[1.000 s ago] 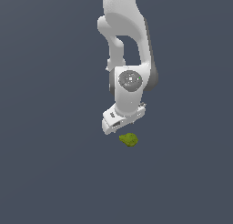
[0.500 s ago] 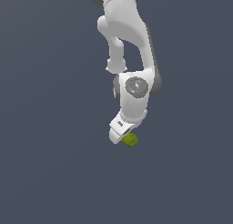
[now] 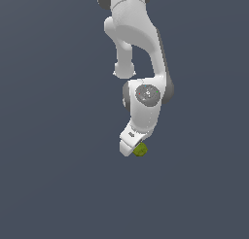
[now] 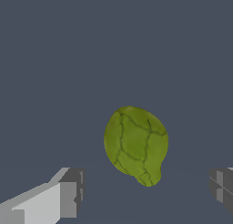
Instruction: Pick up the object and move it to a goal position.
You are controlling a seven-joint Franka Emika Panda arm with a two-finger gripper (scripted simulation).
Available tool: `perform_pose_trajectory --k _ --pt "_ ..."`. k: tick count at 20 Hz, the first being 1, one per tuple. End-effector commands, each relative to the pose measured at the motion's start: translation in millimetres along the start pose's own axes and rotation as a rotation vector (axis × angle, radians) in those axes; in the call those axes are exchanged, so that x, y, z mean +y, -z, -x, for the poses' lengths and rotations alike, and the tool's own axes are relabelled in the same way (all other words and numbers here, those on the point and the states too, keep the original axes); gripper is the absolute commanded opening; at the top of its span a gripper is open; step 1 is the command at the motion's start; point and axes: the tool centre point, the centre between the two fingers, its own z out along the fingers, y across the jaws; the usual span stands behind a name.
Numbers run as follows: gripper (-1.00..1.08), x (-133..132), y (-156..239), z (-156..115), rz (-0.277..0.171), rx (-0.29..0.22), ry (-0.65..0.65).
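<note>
The object point(image 3: 141, 150) is a small olive-green, lumpy, pear-shaped blob lying on the dark grey floor. In the exterior view the white hand of my gripper point(image 3: 131, 145) is low over it and hides part of it. In the wrist view the object point(image 4: 135, 145) fills the middle of the picture, between my two fingertips point(image 4: 70, 193), which stand wide apart on either side of it. The gripper point(image 4: 148, 191) is open and touches nothing.
The white arm point(image 3: 138, 48) rises above the hand towards the top of the exterior view. The floor point(image 3: 58, 160) around is a plain dark grey surface.
The arm has lowered the hand towards the object. The hand has tilted and now covers part of the blob in the exterior view. The blob has not moved.
</note>
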Motion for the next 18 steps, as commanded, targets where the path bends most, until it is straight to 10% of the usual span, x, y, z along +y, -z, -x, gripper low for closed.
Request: perform_pose_trajectory --k 1,16,17,18 --pt "1.00 0.1 -1.5 0.1 0.000 0.000 0.000" --pt "1.00 0.0 -50.1 -0.7 0.000 0.001 0.005" --pt "-1.00 0.0 -50.1 -0.7 0.000 0.001 0.005" --pt "-1.00 0.0 -50.1 -0.7 0.000 0.001 0.005"
